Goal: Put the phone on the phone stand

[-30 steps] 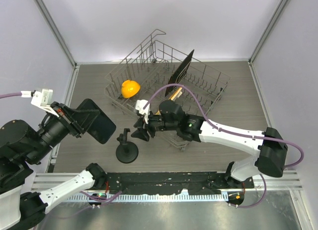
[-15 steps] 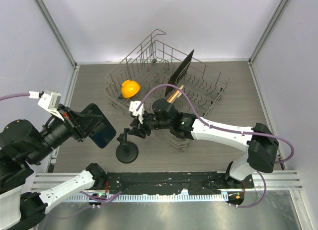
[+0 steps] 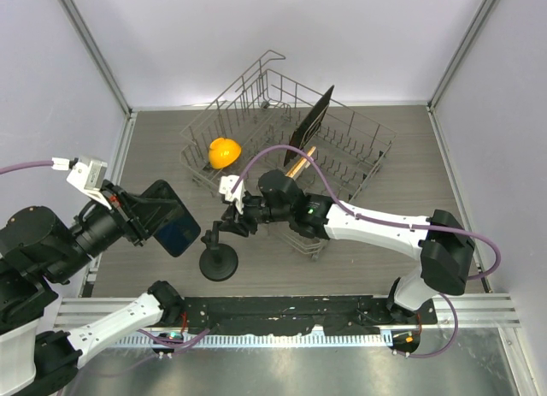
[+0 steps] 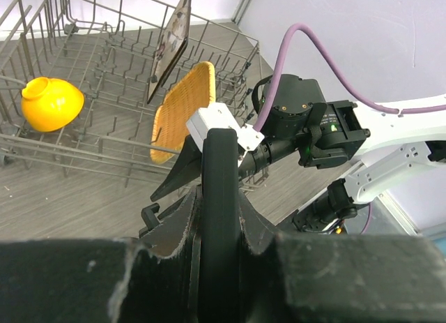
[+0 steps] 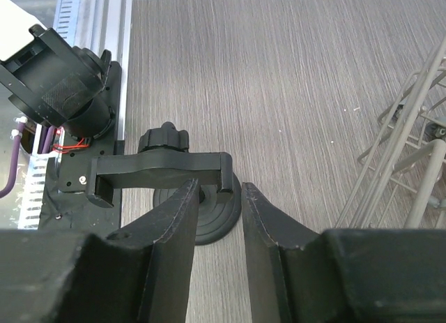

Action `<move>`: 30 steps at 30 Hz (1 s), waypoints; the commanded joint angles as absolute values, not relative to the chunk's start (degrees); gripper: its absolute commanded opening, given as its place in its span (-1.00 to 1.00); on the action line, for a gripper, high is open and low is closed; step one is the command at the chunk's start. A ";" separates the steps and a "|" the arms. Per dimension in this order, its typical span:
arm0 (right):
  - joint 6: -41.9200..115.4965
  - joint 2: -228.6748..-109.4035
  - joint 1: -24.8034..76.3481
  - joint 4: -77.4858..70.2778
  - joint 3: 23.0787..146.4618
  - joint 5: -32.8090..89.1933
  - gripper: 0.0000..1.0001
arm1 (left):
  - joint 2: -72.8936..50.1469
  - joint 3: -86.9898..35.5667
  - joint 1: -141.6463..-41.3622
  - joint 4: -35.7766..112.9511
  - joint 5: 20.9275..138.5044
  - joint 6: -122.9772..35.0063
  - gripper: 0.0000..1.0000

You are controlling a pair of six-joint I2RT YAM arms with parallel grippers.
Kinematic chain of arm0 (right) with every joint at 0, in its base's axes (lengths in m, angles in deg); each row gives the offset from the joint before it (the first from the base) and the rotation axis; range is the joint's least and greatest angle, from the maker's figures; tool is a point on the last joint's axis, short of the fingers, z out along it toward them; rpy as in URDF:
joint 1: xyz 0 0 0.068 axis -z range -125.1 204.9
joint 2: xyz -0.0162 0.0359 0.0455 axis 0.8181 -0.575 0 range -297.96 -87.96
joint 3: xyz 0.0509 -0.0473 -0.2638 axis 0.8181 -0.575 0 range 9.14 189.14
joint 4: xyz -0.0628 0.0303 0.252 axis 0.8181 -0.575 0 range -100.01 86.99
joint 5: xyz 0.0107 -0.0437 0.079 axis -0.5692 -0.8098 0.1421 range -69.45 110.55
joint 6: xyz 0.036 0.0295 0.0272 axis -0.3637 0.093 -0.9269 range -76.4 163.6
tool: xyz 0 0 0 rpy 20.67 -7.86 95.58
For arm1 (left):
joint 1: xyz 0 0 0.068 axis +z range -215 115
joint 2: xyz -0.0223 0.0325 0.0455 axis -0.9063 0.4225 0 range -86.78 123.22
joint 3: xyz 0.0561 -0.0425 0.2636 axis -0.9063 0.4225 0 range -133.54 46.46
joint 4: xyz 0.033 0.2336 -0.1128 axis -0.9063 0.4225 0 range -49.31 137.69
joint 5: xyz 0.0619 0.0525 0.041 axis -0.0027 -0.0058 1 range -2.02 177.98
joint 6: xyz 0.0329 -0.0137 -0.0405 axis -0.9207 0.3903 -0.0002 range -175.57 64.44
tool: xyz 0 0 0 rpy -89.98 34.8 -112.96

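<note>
so, phone (image 3: 168,217): clamped in my left jaws, lifted off the worktop (image 3: 410,199), to the left of the stand; my left wrist view sees it edge-on.
left jaws: closed tight on the phone's front and back at one end, so the rest of its flat back is free to meet the clip.
stand (image 3: 218,257): upright on its round base near the worktop's front edge, with the clip (image 5: 164,171) at the top of its angled arm and nothing in it.
right jaws: apart by a narrow gap, low by the clip, one on either side of the arm; i cannot tell whether they touch it.
why there: my guess is to steady the light stand so it won't tip or slide.
step: phone not yet on the stand; next it needs bringing across and lining up with the clip.
behind: wire rack (image 3: 367,148) holding a yellow bowl (image 3: 224,151), out of the way.
</note>
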State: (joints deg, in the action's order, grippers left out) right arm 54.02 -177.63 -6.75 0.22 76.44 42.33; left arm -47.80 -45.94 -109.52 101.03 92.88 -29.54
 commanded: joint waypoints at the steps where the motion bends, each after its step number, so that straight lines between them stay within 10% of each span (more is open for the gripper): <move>1: 53.89 -177.69 -6.98 4.37 78.48 43.32 -0.28 | -48.55 -45.92 -109.57 96.85 91.93 -30.34 -1.00; 10: 53.97 -178.22 -7.24 4.11 79.10 42.17 -0.63 | -48.72 -45.13 -109.57 96.85 91.49 -29.99 -1.00; 30: 53.62 -179.63 -7.85 4.55 79.71 41.64 -0.42 | -48.99 -45.39 -109.48 97.20 91.05 -30.43 -1.00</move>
